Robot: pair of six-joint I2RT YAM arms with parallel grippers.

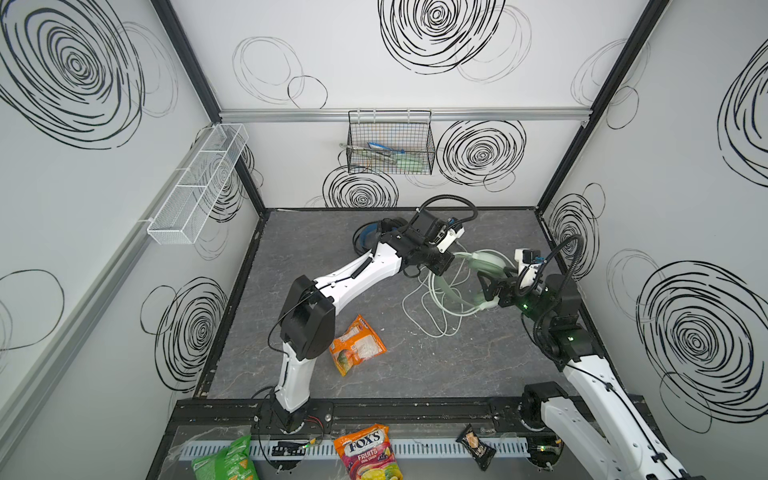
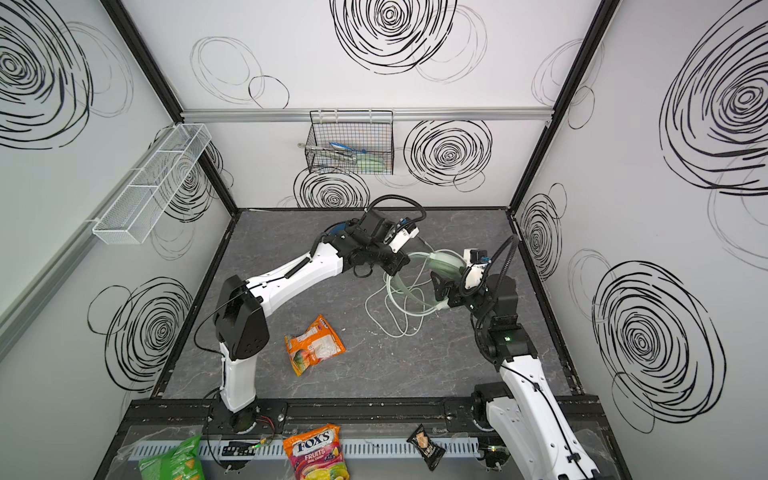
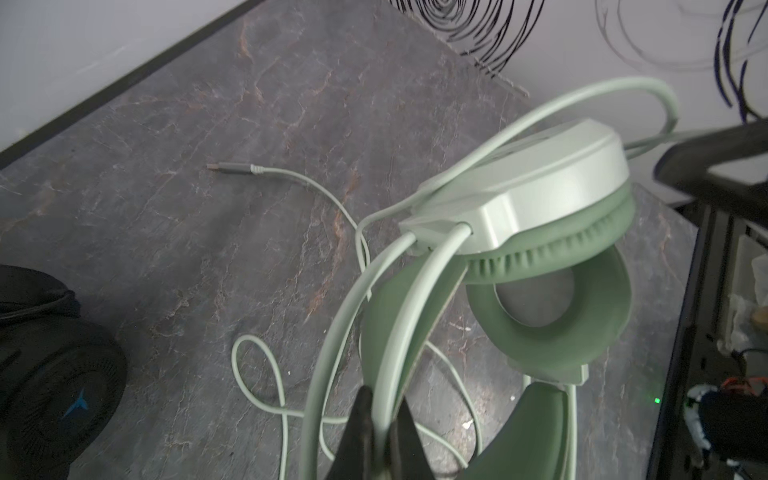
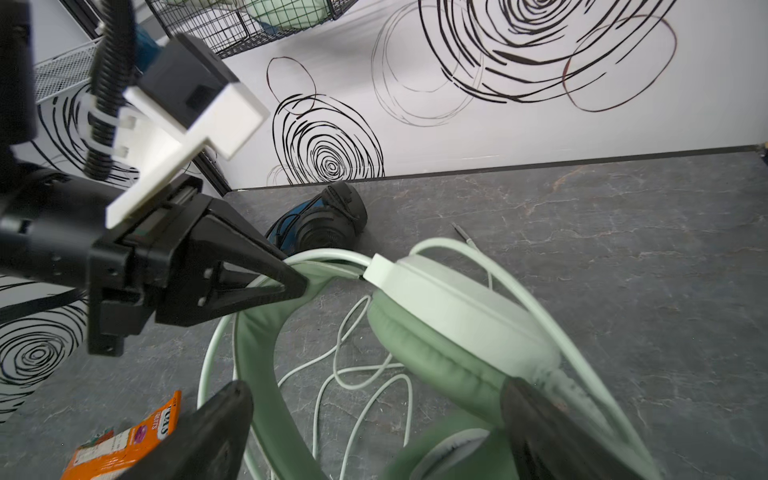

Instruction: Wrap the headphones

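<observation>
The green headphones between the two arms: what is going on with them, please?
The left hand is shut on a thin headband rail of the mint-green headphones, which are tilted up over the table. The right hand is open, its jaws wide beside the upper earcup. The whitish cable lies in loose loops on the table, not yet wrapped. The black headphones lie untouched near the back wall.

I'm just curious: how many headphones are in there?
2: mint-green headphones right of centre, black headphones at the back, partly hidden behind the left arm.
</observation>
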